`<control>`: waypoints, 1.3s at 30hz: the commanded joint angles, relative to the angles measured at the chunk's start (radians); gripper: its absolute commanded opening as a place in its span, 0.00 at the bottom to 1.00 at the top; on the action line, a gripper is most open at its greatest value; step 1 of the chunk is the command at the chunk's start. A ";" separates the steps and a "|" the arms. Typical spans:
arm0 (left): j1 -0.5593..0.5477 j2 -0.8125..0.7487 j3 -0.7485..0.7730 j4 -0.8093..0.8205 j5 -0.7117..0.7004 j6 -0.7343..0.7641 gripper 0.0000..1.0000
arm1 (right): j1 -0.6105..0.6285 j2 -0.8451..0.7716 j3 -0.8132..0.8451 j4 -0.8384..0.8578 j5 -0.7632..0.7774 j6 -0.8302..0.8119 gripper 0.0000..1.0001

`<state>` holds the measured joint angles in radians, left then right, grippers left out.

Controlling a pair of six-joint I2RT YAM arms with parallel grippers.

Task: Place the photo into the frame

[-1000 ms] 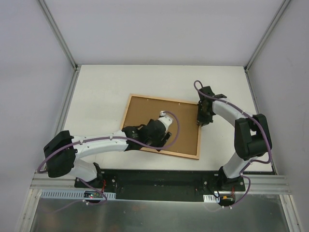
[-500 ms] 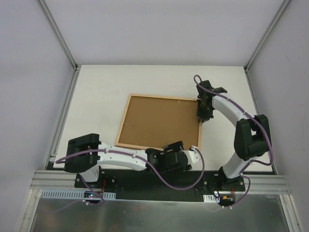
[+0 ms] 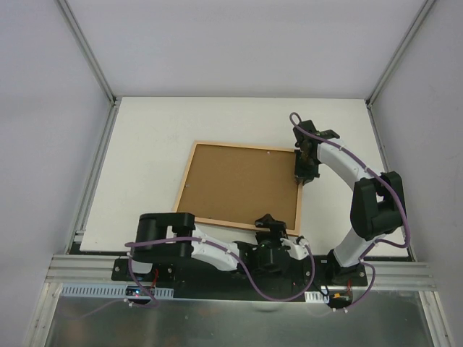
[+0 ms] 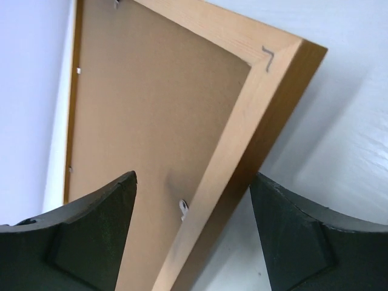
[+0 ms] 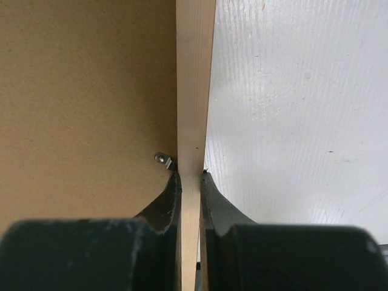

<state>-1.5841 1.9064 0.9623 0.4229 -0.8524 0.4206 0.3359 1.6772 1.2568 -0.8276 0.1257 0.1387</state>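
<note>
The frame point(image 3: 239, 181) lies face down on the white table, its brown fibreboard back up. The photo is not in view. My right gripper point(image 3: 303, 172) is shut on the frame's right wooden border; in the right wrist view its fingers point(image 5: 172, 194) pinch the border point(image 5: 194, 91) beside a small metal tab point(image 5: 162, 159). My left gripper point(image 3: 269, 225) is at the frame's near edge. In the left wrist view it point(image 4: 193, 194) is open, its jaws on either side of the border point(image 4: 242, 139), not touching it, with another tab point(image 4: 183, 209) between them.
The white table point(image 3: 159, 137) is enclosed by pale walls on the left, right and back. A metal rail point(image 3: 217, 271) with the arm bases runs along the near edge. The left arm lies folded low along that edge.
My left arm has swung off the frame's back and down to its near edge. The frame has turned slightly, now squarer to the table. The right gripper has stayed on the right border.
</note>
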 commanded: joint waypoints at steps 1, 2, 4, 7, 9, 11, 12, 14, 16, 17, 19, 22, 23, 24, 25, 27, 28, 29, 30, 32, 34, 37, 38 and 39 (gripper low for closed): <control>-0.004 0.032 -0.016 0.257 -0.120 0.184 0.71 | 0.011 -0.019 0.050 -0.047 -0.017 0.007 0.00; -0.004 0.040 -0.017 0.269 -0.119 0.205 0.67 | 0.009 -0.020 0.049 -0.047 -0.017 0.006 0.01; -0.004 0.057 -0.025 0.306 -0.122 0.239 0.59 | 0.011 -0.017 0.053 -0.047 -0.017 0.007 0.01; -0.004 0.080 -0.045 0.407 -0.145 0.309 0.48 | 0.009 -0.019 0.056 -0.050 -0.020 0.007 0.01; -0.004 0.092 -0.059 0.511 -0.161 0.377 0.41 | 0.011 -0.020 0.056 -0.050 -0.024 0.007 0.01; -0.004 0.105 -0.063 0.607 -0.178 0.453 0.32 | 0.011 -0.020 0.058 -0.050 -0.027 0.007 0.01; -0.004 0.111 -0.063 0.655 -0.186 0.492 0.25 | 0.011 -0.023 0.056 -0.050 -0.032 0.009 0.01; -0.004 0.123 -0.066 0.790 -0.201 0.587 0.11 | 0.011 -0.031 0.058 -0.050 -0.038 0.009 0.01; -0.004 0.134 -0.060 0.919 -0.211 0.699 0.00 | 0.009 -0.042 0.059 -0.050 -0.049 0.009 0.01; -0.004 0.138 -0.057 0.977 -0.212 0.743 0.00 | 0.009 -0.050 0.061 -0.048 -0.057 0.006 0.03; -0.004 0.141 -0.045 1.060 -0.214 0.831 0.00 | 0.008 -0.069 0.064 -0.048 -0.064 0.006 0.13; -0.004 0.123 -0.034 1.084 -0.214 0.862 0.00 | 0.003 -0.108 0.070 -0.048 -0.077 0.007 0.33; -0.002 0.112 -0.033 1.084 -0.215 0.860 0.00 | -0.001 -0.126 0.072 -0.044 -0.077 0.007 0.39; -0.004 0.102 -0.034 1.074 -0.215 0.854 0.00 | -0.003 -0.141 0.072 -0.042 -0.080 0.007 0.45; -0.002 0.091 -0.034 1.068 -0.215 0.851 0.00 | -0.008 -0.160 0.072 -0.038 -0.086 0.007 0.50; -0.002 0.066 -0.037 1.058 -0.218 0.839 0.00 | -0.020 -0.204 0.072 -0.028 -0.093 0.007 0.62; -0.001 0.053 -0.040 1.045 -0.220 0.827 0.00 | -0.027 -0.227 0.070 -0.022 -0.097 0.007 0.66; -0.001 0.039 -0.043 1.028 -0.221 0.811 0.00 | -0.035 -0.250 0.066 -0.016 -0.109 0.007 0.69; 0.001 0.022 -0.048 1.018 -0.224 0.799 0.00 | -0.047 -0.270 0.058 0.001 -0.115 0.004 0.72; 0.001 -0.012 -0.059 1.001 -0.229 0.775 0.00 | -0.078 -0.313 0.027 0.048 -0.205 0.004 0.79; 0.004 -0.042 -0.068 0.970 -0.231 0.744 0.00 | -0.113 -0.335 -0.011 0.117 -0.329 0.002 0.83; 0.004 -0.075 -0.071 0.949 -0.237 0.731 0.00 | -0.165 -0.338 -0.078 0.195 -0.466 0.007 0.86; 0.003 -0.085 -0.074 0.945 -0.238 0.730 0.00 | -0.182 -0.340 -0.094 0.227 -0.538 0.018 0.86; 0.003 -0.095 -0.076 0.939 -0.240 0.725 0.00 | -0.195 -0.338 -0.111 0.263 -0.573 0.031 0.87</control>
<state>-1.5887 1.9121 0.8841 1.2346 -1.0492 1.1721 0.1871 1.3376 1.2160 -0.6994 -0.2012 0.1425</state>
